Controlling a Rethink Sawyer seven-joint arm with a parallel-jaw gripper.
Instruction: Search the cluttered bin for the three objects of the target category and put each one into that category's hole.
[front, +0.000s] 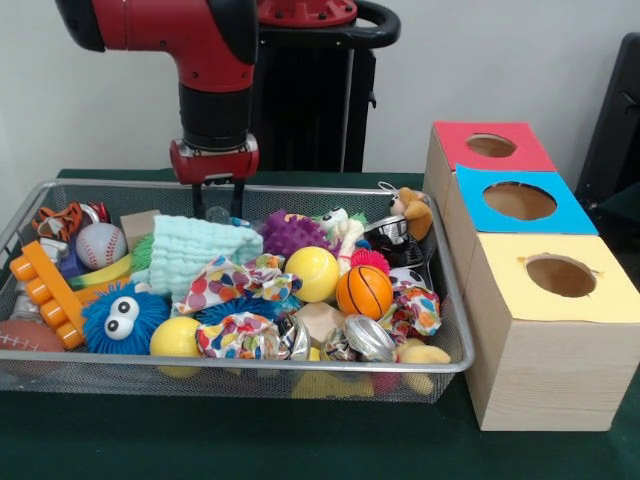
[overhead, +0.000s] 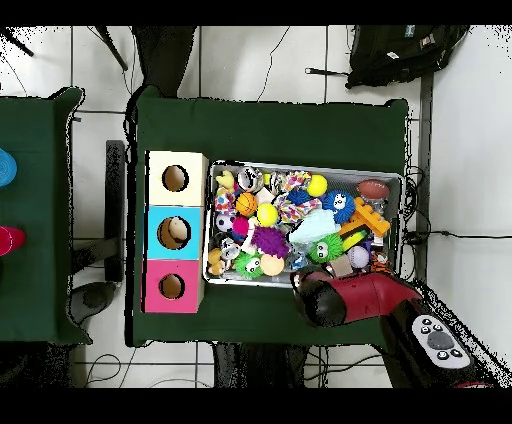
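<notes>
The wire mesh bin (front: 230, 368) is full of toys; it also shows in the overhead view (overhead: 300, 166). My gripper (front: 218, 203) hangs at the bin's far rim, left of centre, with its fingers (front: 239, 198) apart. A small clear glint shows between them, and I cannot tell what it is. No clear bottle shows plainly; they are hidden in the clutter. The blue-panelled hole (front: 519, 200) is the middle one in the wooden box, right of the bin. In the overhead view the arm (overhead: 350, 295) covers the gripper, and the blue hole (overhead: 174, 233) shows something pale inside.
The red-panelled hole (front: 490, 145) and the yellow-panelled hole (front: 560, 275) flank the blue one. The bin holds a mint cloth (front: 200, 250), a yellow ball (front: 312, 273), a small basketball (front: 364, 291), a blue fuzzy toy (front: 122, 315), a baseball (front: 100, 244) and crushed cans (front: 370, 337).
</notes>
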